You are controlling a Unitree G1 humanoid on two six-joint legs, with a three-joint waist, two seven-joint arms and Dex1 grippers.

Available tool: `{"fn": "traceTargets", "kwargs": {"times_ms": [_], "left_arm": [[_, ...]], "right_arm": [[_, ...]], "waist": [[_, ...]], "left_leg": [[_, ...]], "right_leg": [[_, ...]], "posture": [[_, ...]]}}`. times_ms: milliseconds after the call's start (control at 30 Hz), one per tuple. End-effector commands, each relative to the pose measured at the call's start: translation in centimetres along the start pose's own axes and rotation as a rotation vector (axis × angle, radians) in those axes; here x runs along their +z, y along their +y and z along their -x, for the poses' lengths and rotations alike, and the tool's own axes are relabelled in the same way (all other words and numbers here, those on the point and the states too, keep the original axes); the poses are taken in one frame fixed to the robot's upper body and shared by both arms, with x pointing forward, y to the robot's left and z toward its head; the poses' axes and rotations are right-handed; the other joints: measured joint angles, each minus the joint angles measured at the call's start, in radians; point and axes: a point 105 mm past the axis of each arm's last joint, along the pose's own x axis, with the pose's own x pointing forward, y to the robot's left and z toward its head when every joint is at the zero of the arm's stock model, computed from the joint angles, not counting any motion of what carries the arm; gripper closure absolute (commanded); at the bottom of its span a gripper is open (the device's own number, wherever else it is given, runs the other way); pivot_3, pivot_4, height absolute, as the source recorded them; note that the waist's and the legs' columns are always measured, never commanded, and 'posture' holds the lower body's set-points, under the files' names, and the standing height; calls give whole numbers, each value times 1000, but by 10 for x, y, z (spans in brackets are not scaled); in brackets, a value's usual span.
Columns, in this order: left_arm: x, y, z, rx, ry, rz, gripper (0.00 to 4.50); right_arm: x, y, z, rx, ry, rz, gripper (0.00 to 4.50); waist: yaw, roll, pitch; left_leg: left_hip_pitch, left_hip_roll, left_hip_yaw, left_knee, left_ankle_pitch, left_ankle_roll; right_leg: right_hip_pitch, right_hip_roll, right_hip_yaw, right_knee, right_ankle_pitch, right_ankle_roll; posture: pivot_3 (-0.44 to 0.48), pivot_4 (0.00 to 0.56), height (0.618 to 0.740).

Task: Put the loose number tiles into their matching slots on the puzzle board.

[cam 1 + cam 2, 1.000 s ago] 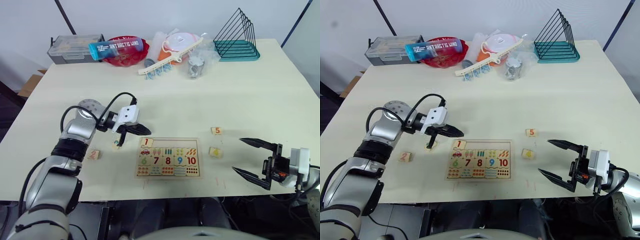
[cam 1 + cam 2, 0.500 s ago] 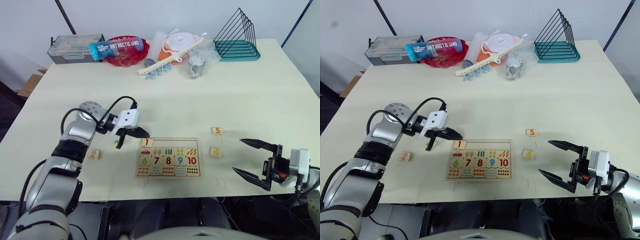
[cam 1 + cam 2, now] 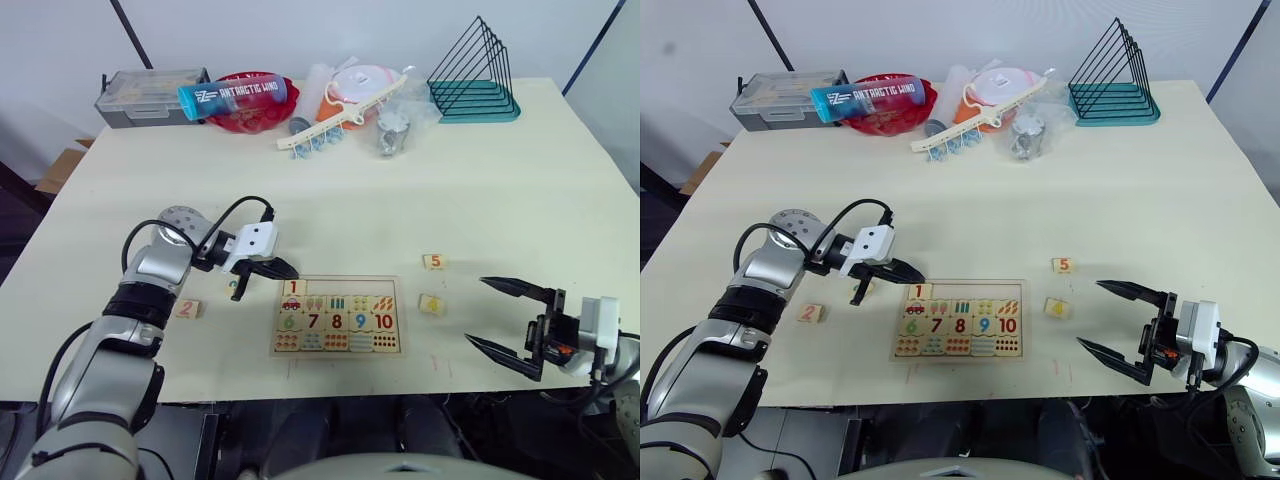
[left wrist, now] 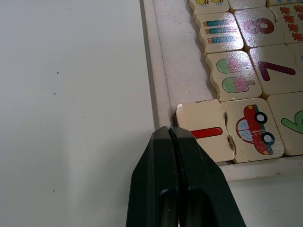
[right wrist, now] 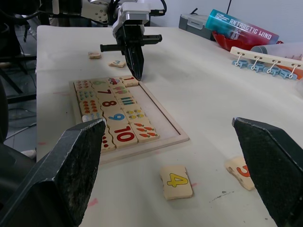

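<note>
Left eye view showed a cream table (image 3: 520, 180); the puzzle board (image 3: 337, 316) lay lengthwise between clenched left gripper (image 3: 284, 269) and released right gripper (image 3: 497, 316).

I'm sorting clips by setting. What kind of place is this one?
Probably an indoor robot test or lab workspace: a plain pale table against a bare wall, with a children's number puzzle board laid out near the front, and assorted props such as a wire rack and a blue bottle at the back.
</note>
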Motion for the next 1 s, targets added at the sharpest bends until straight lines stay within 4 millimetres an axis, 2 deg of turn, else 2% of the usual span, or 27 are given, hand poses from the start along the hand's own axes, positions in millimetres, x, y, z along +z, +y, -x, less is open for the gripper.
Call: {"fn": "traceTargets", "kwargs": {"times_ms": [33, 233, 533, 700, 867, 900, 933, 1000], "left_arm": [[3, 3, 8, 20, -11, -14, 4463], [12, 7, 19, 60, -94, 26, 4463], [18, -4, 26, 107, -189, 71, 4463], [16, -8, 27, 190, -221, 122, 4463], [9, -11, 37, 347, -259, 242, 4463], [9, -12, 39, 368, -260, 248, 3945], [8, -13, 41, 393, -263, 258, 3678], [5, -18, 46, 434, -273, 290, 2865]], "right_arm": [[9, -3, 1, -2, -20, 32, 0], [8, -4, 1, -4, -26, 26, 0], [7, -6, 0, 2, -34, 20, 0], [7, -7, 4, -11, -35, 15, 0], [1, -11, 17, -113, -6, -17, 0], [0, -12, 20, -131, 3, -24, 0], [-2, -12, 23, -154, 14, -32, 0], [-5, -14, 30, -198, 34, -44, 0]], "waist": [[0, 0, 0], [0, 0, 0], [-1, 0, 0], [1, 0, 0], [1, 1, 0], [1, 1, 0], [2, 1, 0], [3, 1, 0]], "left_leg": [[0, 0, 0, 0, 0, 0], [0, 0, 0, 0, 0, 0], [0, 0, 0, 0, 0, 0], [0, 0, -1, 0, 0, 0], [0, 1, -2, -1, 0, 0], [0, 1, -1, -1, 0, 0], [0, 1, -1, -1, 0, 0], [0, 1, -2, -1, 0, 0]], "right_leg": [[0, 0, 0, 0, 0, 0], [0, 0, 0, 0, 0, 0], [0, 0, 0, 0, 0, 0], [0, 0, 0, 0, 0, 0], [0, 0, -1, 0, 1, -1], [0, 0, -1, 0, 1, -1], [0, 0, -1, 0, 1, -1], [0, 0, -1, -1, 1, -2]], "posture": [[0, 150, 740], [0, 150, 740], [0, 150, 740], [0, 150, 740], [0, 150, 740], [0, 150, 740], [0, 150, 740], [0, 150, 740]]}}
